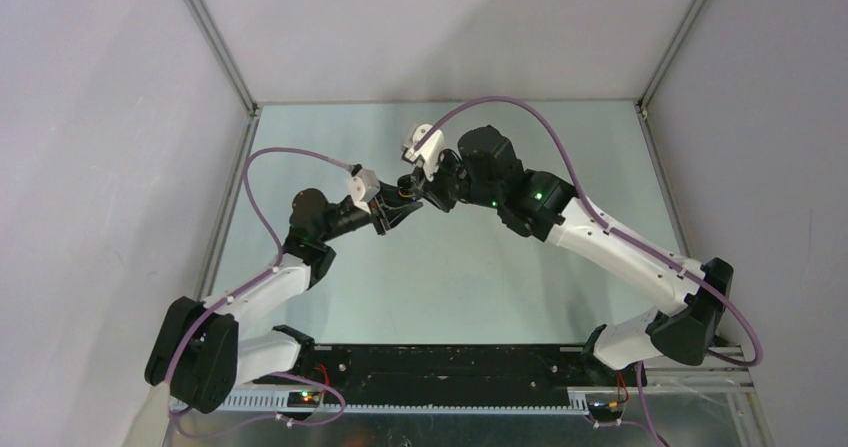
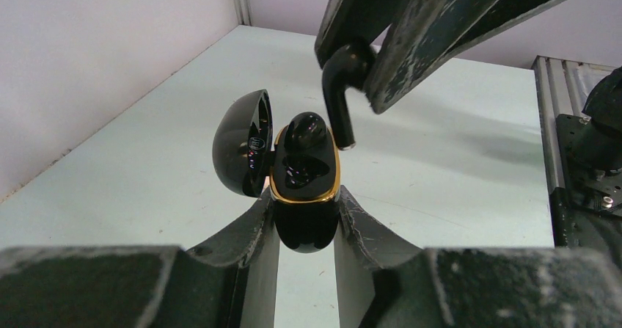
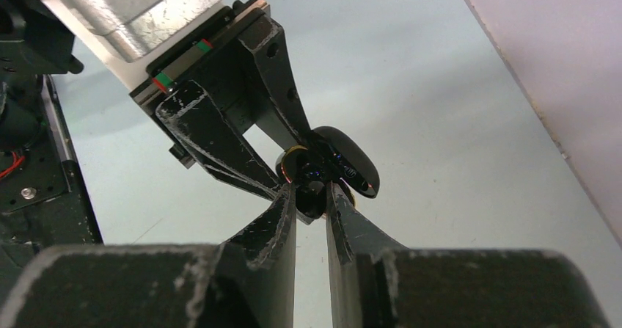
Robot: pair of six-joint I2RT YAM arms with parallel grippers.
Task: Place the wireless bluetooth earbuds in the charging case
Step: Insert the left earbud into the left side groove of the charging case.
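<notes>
Risk: the black earbud (image 2: 339,100) is pinched only by its head in the closed right gripper (image 2: 357,75), so it can be twisted or dropped if the stem is pressed onto the gold rim instead of into a free slot. The stem is tilted and not lined up with the slot, so a jam is likely if it is pushed down as is. The charging case (image 2: 304,177) is clamped by its lower body in the left gripper (image 2: 306,218) and appears held above the table (image 2: 455,166); it could be levered out of the jaws by a hard push. The lid (image 2: 242,144) is swung open to the left. One seated earbud (image 2: 306,128) is seen in the upper slot. The held earbud is placed above and right of the case, tip just beside the rim; contact cannot be told.
</notes>
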